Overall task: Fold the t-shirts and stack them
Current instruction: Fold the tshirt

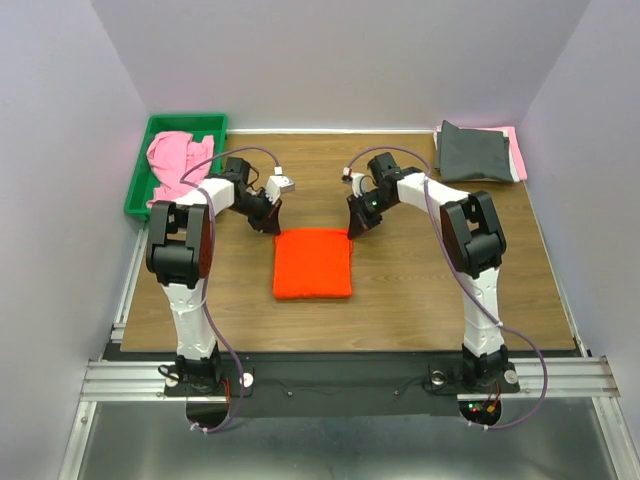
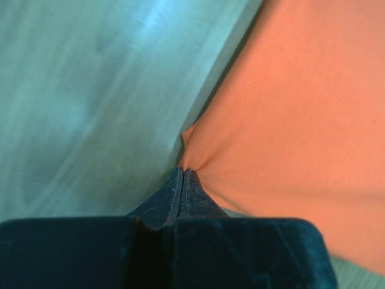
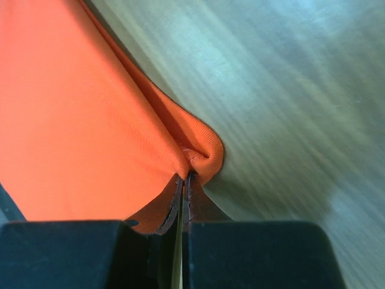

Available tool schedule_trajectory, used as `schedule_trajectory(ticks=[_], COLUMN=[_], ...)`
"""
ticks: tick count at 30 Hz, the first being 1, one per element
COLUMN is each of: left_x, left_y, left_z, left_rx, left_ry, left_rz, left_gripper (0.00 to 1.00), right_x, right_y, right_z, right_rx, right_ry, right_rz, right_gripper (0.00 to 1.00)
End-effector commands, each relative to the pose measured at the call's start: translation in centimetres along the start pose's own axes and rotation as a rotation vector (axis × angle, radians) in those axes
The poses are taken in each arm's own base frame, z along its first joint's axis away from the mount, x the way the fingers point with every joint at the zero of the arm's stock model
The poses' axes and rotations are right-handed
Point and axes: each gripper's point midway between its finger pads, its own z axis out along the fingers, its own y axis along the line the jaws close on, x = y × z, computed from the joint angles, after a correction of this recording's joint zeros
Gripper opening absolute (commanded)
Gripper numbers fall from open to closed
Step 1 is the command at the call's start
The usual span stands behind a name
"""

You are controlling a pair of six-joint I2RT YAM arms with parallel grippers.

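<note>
The orange t-shirt [image 1: 313, 263] lies folded into a square in the middle of the table. My left gripper [image 1: 272, 226] is shut on its far left corner [image 2: 191, 144]. My right gripper [image 1: 353, 230] is shut on its far right corner [image 3: 201, 153], where the cloth bunches into a fold. A pink t-shirt [image 1: 172, 163] lies crumpled in the green tray [image 1: 142, 170] at the far left. A dark grey t-shirt [image 1: 476, 153] lies folded on top of a folded pink one [image 1: 517, 150] at the far right corner.
The wooden table [image 1: 420, 290] ends at grey walls behind and at both sides. The green tray stands at the table's far left corner. The arm bases sit on a metal rail [image 1: 330, 378] at the near edge.
</note>
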Motion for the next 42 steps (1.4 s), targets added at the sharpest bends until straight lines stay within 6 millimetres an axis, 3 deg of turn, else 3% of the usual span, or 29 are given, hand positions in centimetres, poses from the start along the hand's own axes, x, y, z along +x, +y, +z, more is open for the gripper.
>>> schedule_trajectory(ticks=[1,6,7,8,9,10,12,13,14,16,19,21,22,24,30,36,37,39,42], left_x=[-1.9,-4.1,-4.6,-5.7,-6.4,-7.8,-9.3,-10.0,-11.3,-12.7,-13.1,-13.3,-12.2,-12.5,-12.2,-9.1,-7.9,-7.3,-7.5], left_y=[3.4,4.2,4.2,4.3,4.2,3.8,3.1,2.8,1.4,-0.6,-4.7,-7.6,-8.4,-9.0,-8.5,-5.3,-4.5,-2.8,-0.6], left_z=[-0.3,-0.3,-0.4,-0.9,-1.4,-2.6,-4.2,-5.0,-6.6,-8.7,-8.8,-8.5,-7.5,-6.9,-4.1,0.9,2.2,3.3,3.4], left_rx=[-0.113,-0.113,-0.109,-0.113,-0.114,-0.122,-0.122,-0.122,-0.097,-0.065,0.095,0.226,0.271,0.317,0.386,0.375,0.366,0.324,0.296], left_ry=[-0.027,-0.074,-0.085,-0.111,-0.128,-0.161,-0.214,-0.236,-0.282,-0.345,-0.427,-0.483,-0.470,-0.485,-0.481,-0.430,-0.404,-0.383,-0.386], left_rz=[-0.001,-0.040,-0.046,-0.048,-0.065,-0.054,-0.072,-0.077,-0.065,-0.065,-0.145,-0.243,-0.312,-0.343,-0.450,-0.577,-0.615,-0.653,-0.678], left_gripper=[0.00,0.04,0.11,0.18,0.29,0.34,0.45,0.46,0.48,0.51,0.68,0.75,0.76,0.76,0.75,0.75,0.75,0.75,0.75], right_x=[-2.9,-5.2,-6.1,-6.6,-7.1,-7.6,-8.9,-9.3,-9.8,-10.0,-9.8,-9.5,-9.4,-9.5,-9.2,-6.3,-6.2,-6.1,-7.6], right_y=[-3.4,-5.6,-5.7,-5.7,-5.5,-4.9,-3.0,-2.1,0.0,2.1,5.9,8.0,8.5,9.9,8.8,4.4,3.7,1.9,1.4], right_z=[-1.0,-2.7,-3.3,-3.9,-4.5,-5.3,-7.6,-8.5,-9.7,-10.6,-10.8,-9.9,-9.3,-8.3,-4.7,-0.2,0.2,0.9,-0.7], right_rx=[0.148,0.211,0.220,0.219,0.216,0.207,0.176,0.159,0.107,0.036,-0.153,-0.262,-0.287,-0.373,-0.497,-0.494,-0.478,-0.436,-0.403], right_ry=[-0.077,-0.134,-0.156,-0.172,-0.187,-0.206,-0.263,-0.281,-0.310,-0.333,-0.335,-0.319,-0.307,-0.282,-0.220,-0.151,-0.152,-0.163,-0.212], right_rz=[-0.021,-0.026,-0.036,-0.035,-0.039,-0.046,-0.073,-0.083,-0.104,-0.088,0.002,0.037,0.047,0.094,0.209,0.302,0.307,0.323,0.288], right_gripper=[0.01,0.02,0.08,0.28,0.38,0.50,0.55,0.57,0.61,0.63,0.90,0.94,0.94,0.94,0.92,0.90,0.90,0.90,0.90])
